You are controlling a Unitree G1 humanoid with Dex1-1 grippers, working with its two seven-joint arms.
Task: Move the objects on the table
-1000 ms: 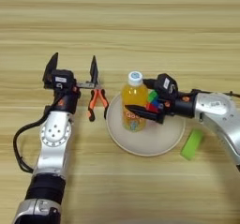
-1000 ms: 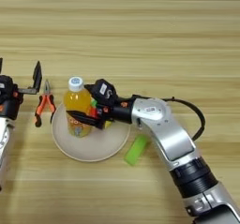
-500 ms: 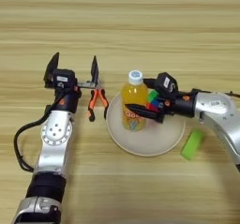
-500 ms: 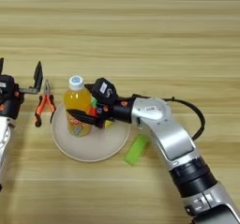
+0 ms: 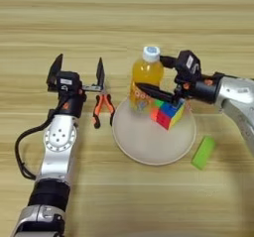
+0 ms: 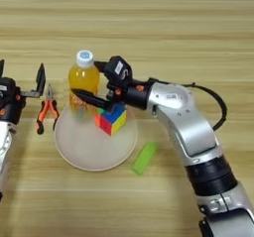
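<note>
Puzzle cube (image 5: 167,114), its coloured faces turned corner-on to the camera, sits on the round white plate (image 5: 149,149) just beside the orange-juice bottle (image 5: 145,81), which stands upright with its white cap on top, its long axis vertical. The right gripper (image 5: 158,79) reaches in from the right with its two black fingers closed on the bottle: one finger (image 5: 155,93) lies low across the front of the bottle and over the cube's top, the other runs behind the bottle near its shoulder. The bottle is clamped between the fingers.

If the bottle is the target, the fingers would best stay closed squarely on its body below the shoulder, keeping it upright and clear of the cube, which sits close enough to be nudged.

Well apart on the bare table (image 5: 124,28), the flat green block (image 5: 203,152) lies to the right of the plate, its long axis running diagonally, upper end tilted right. Orange-handled pliers (image 5: 102,107) lie just left of the plate. The left gripper (image 5: 77,71) waits near them, fingers wide and pointing up, holding nothing.
</note>
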